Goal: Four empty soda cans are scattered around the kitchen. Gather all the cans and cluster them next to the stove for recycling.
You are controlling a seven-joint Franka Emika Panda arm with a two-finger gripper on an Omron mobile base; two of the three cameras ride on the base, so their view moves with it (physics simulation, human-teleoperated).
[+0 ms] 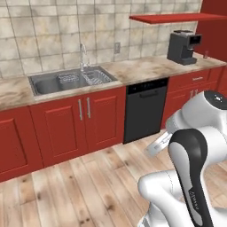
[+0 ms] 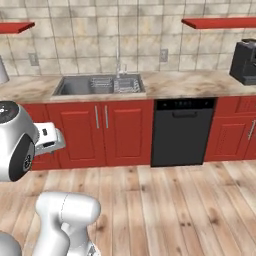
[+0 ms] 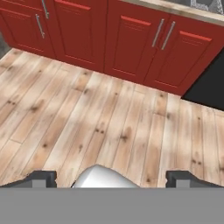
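My gripper (image 3: 111, 179) is open, with its two dark fingertips (image 3: 41, 178) wide apart and nothing held between them. It points down at the wood plank floor (image 3: 109, 113) in front of the red cabinets (image 3: 131, 43). The white hand (image 1: 156, 144) hangs low beside the arm, short of the dishwasher, and it also appears at the left of the right base view (image 2: 48, 138). A small dark red thing (image 1: 205, 54), perhaps a soda can, stands on the counter right of the coffee machine; it is too small to be sure. The stove is out of view.
A steel sink (image 1: 46, 84) with a faucet and a wire rack is set in the beige counter (image 1: 142, 68). A black dishwasher panel (image 1: 145, 111) sits to its right, and beyond that a dark coffee machine (image 1: 184, 46). Red shelves (image 1: 177, 17) hang on the tiled wall.
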